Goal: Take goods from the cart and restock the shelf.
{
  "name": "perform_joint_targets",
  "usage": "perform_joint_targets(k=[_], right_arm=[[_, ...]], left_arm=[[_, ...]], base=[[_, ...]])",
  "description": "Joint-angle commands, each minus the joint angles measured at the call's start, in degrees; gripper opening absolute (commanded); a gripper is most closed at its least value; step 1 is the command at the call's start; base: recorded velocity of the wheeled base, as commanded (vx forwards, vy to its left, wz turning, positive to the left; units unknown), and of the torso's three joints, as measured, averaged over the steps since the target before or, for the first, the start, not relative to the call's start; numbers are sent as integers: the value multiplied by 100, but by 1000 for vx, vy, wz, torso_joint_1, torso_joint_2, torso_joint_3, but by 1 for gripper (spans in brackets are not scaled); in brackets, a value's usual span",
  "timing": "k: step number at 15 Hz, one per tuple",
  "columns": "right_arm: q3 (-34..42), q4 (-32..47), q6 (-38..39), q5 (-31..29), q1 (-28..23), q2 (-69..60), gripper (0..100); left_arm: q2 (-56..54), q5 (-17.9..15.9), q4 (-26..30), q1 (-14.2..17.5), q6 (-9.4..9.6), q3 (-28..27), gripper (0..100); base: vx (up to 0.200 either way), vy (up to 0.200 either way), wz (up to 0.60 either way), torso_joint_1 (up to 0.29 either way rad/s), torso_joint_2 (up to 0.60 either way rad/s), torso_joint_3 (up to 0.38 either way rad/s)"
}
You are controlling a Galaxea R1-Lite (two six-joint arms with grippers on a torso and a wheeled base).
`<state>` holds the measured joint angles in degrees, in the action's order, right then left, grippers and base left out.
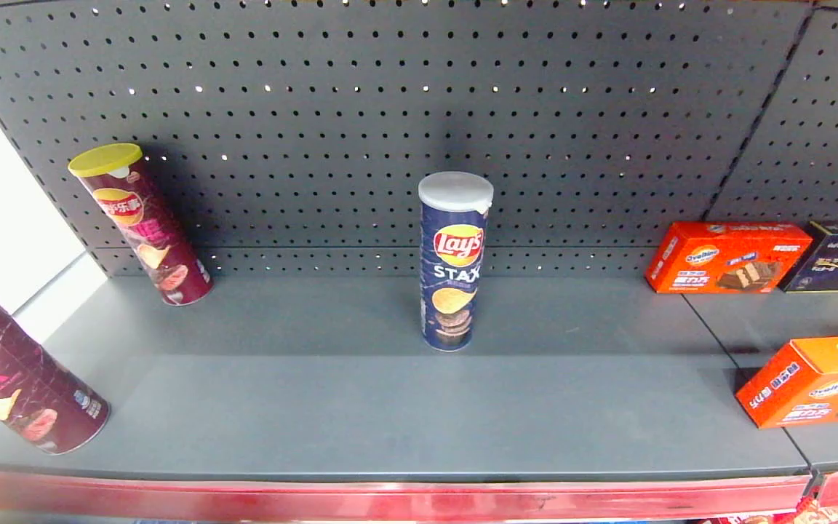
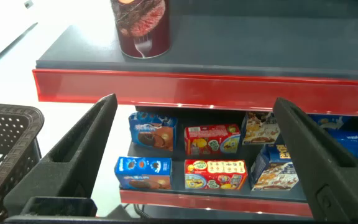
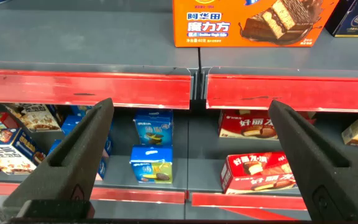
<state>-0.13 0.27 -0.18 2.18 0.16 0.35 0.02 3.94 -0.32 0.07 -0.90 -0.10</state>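
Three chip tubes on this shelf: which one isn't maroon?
The dark blue tube with the grey lid, in the middle. The yellow-lidded tube at rear left and the tube at front left are maroon.

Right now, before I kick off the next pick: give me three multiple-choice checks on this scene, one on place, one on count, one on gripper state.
1. Where is the blue can on the shelf?
A) at the far left edge
B) mid-shelf, upright
C) lying on an orange box

2. How many chip cans are on that shelf?
A) one
B) five
C) three

3. The left gripper is:
A) open and empty
B) shut on a can
C) shut on a box

Key:
1 B: it stands upright mid-shelf, apart from everything else.
2 C: the blue can, plus the back maroon can and the front maroon can at the left.
3 A: its jaws are spread wide with nothing between them.
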Motion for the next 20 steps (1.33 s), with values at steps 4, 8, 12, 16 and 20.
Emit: perform_joint_targets(k=[4,8,12,16,20], right_arm=[[-4,0,-17,2,2,9,100],[-4,0,-26,2,2,0,100],[-4,0,-26,10,2,0,100],[-4,0,-26,10,2,9,100],[-4,0,-26,10,2,9,100]], left_arm=[[-2,2,-3,1,-6,1,100],[-2,2,-3,1,-6,1,100],[-2,2,-3,1,-6,1,100],[-2,2,-3,1,-6,1,100],[-2,2,-3,1,-6,1,100]], base=[[0,0,0,0,0,0],[0,0,0,0,0,0],[0,0,0,0,0,0],[0,0,0,0,0,0],[0,0,600,1,2,6]])
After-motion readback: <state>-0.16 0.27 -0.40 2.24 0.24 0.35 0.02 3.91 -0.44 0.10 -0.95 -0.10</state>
